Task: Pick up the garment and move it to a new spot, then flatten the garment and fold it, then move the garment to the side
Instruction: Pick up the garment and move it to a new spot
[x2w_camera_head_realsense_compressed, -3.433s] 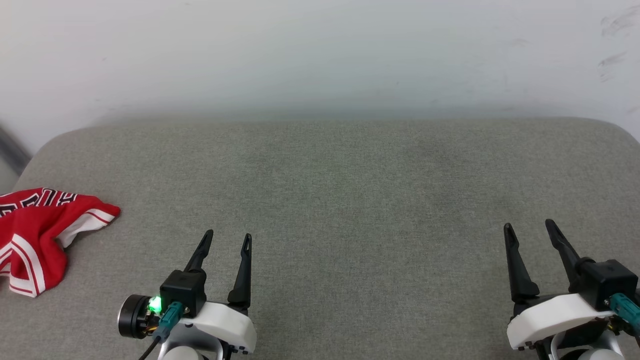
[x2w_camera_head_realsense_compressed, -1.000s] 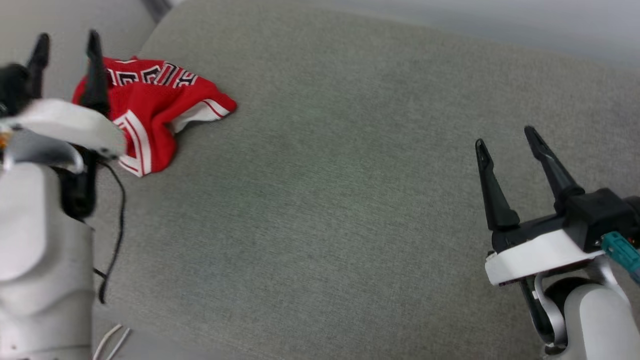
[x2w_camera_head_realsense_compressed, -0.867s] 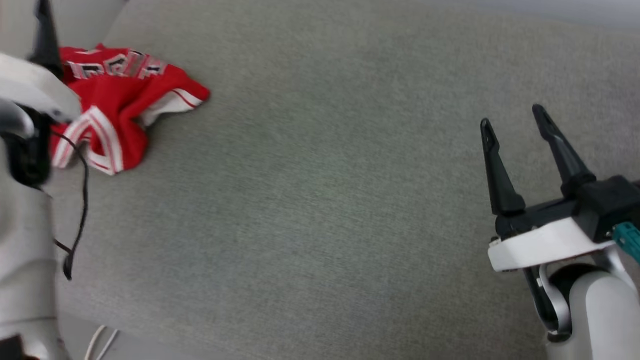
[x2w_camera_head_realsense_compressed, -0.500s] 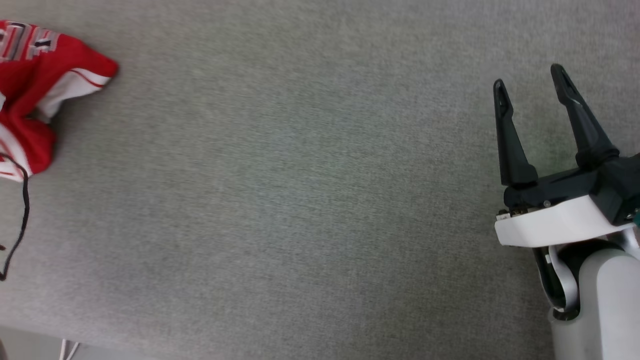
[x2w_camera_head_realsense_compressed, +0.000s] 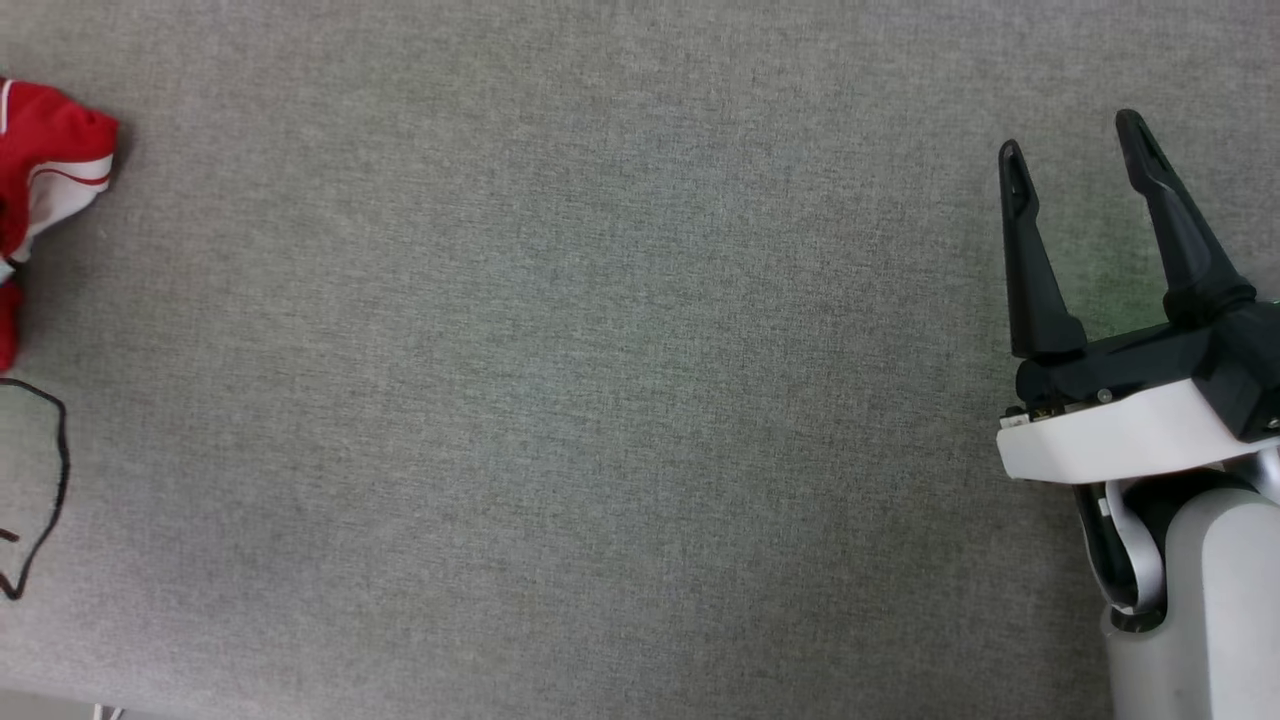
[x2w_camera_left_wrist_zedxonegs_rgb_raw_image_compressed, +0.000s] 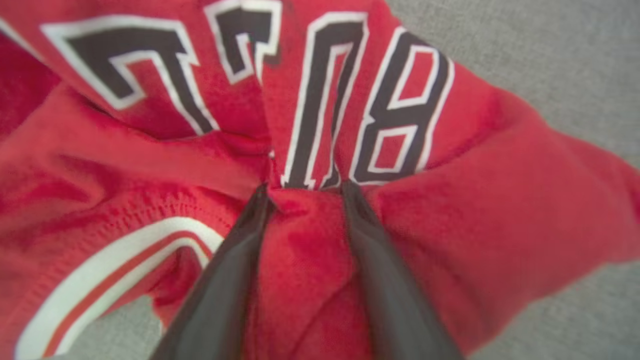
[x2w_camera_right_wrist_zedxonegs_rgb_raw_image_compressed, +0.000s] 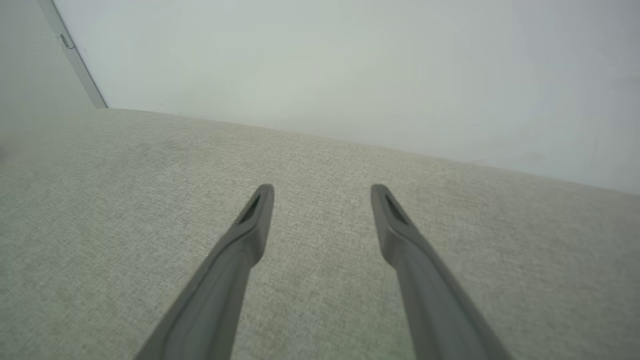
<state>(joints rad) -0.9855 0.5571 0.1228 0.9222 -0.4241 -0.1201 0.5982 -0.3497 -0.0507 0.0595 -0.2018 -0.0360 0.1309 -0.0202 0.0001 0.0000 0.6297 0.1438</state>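
Left hand (x2w_camera_left_wrist_zedxonegs_rgb_raw_image_compressed: 306, 195) is right down in the garment (x2w_camera_left_wrist_zedxonegs_rgb_raw_image_compressed: 475, 200), both dark fingers (x2w_camera_left_wrist_zedxonegs_rgb_raw_image_compressed: 225, 280) spread apart and pushed into the red cloth, with a ridge of it bunched between them. Jaws look open, not clamped. Just past the tips you get the black white-outlined lettering, all crumpled and folded over itself, plus a curve of white-and-red trim at the lower left of that wrist view. Bit of grey worktop (x2w_camera_head_realsense_compressed: 600, 400) peeks out beyond the shirt.

From the head view, a red and white corner of the shirt pokes in at the far left edge, with a thin black cable (x2w_camera_head_realsense_compressed: 62, 470) looping below it. Right hand (x2w_camera_head_realsense_compressed: 1071, 135) is way over on the other side, wide open, holding nothing, well apart from the shirt, over bare worktop. Past its fingers the fabric runs back to a pale wall (x2w_camera_right_wrist_zedxonegs_rgb_raw_image_compressed: 325, 65).
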